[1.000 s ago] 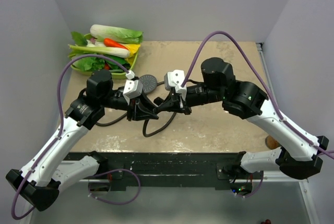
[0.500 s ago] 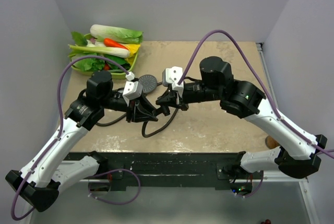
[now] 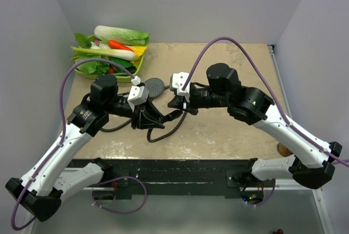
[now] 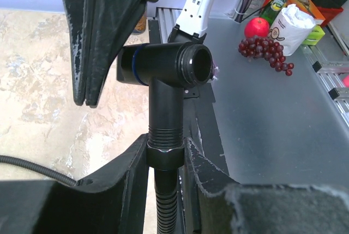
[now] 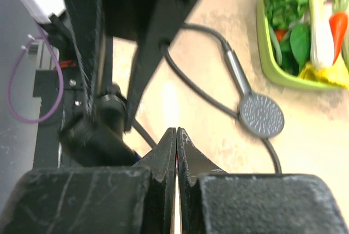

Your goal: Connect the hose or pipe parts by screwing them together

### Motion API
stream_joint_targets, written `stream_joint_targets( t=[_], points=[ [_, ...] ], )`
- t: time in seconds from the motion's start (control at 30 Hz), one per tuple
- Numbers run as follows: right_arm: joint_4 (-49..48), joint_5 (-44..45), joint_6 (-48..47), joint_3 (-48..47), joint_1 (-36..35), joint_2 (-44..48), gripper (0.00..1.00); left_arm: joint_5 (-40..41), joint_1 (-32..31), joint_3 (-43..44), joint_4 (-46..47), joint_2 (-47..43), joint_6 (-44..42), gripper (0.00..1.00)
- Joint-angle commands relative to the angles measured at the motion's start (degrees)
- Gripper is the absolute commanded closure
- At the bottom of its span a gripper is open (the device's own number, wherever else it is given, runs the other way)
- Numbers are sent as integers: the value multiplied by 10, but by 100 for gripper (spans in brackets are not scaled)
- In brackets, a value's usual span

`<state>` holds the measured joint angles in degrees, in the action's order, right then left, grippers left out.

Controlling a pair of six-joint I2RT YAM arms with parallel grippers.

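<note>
Left jaws pinch the hose [image 4: 165,207] at its end nut, with a black T-fitting [image 4: 163,65] standing upright above them. Right jaws, pressed together on nothing, hang just beside its crossbar (the nearer free arm). The shower head [image 5: 262,115] lies apart on the desk [image 5: 218,155], apparently with a hose on its handle.

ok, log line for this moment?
left tool: shut on black T-shaped pipe fitting | right tool: shut, nothing seen held | dark grey round shower head: on table, untouched

Green tray [image 5: 271,70] of vegetables [image 3: 121,36] on the beige table [image 3: 234,130]
</note>
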<state>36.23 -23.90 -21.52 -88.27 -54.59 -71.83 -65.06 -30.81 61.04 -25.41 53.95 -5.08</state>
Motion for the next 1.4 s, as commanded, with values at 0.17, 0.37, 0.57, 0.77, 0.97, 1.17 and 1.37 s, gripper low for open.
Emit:
stream_joint_targets(
  t=[0.17, 0.37, 0.57, 0.77, 0.97, 1.17, 1.37],
  points=[
    [26, 10, 8, 49, 8, 52, 100, -17, 2, 15, 49, -15, 11, 100],
    [36, -32, 24, 35, 8, 67, 100, -3, 3, 15, 49, -16, 12, 100],
    [45, -53, 40, 31, 8, 78, 100, 26, 7, 19, 49, -14, 13, 100],
    [45, -73, 52, 42, 8, 84, 100, 37, 7, 21, 61, -11, 24, 100],
    [36, -105, 67, 50, 7, 89, 100, 49, 7, 26, 62, -8, 25, 100],
    [-1, -146, 93, 24, 6, 86, 100, 53, 8, 24, 62, -3, 26, 100],
    [-24, -164, 92, -9, 6, 64, 100, 47, 7, 22, 58, -3, 25, 100]
  ],
)
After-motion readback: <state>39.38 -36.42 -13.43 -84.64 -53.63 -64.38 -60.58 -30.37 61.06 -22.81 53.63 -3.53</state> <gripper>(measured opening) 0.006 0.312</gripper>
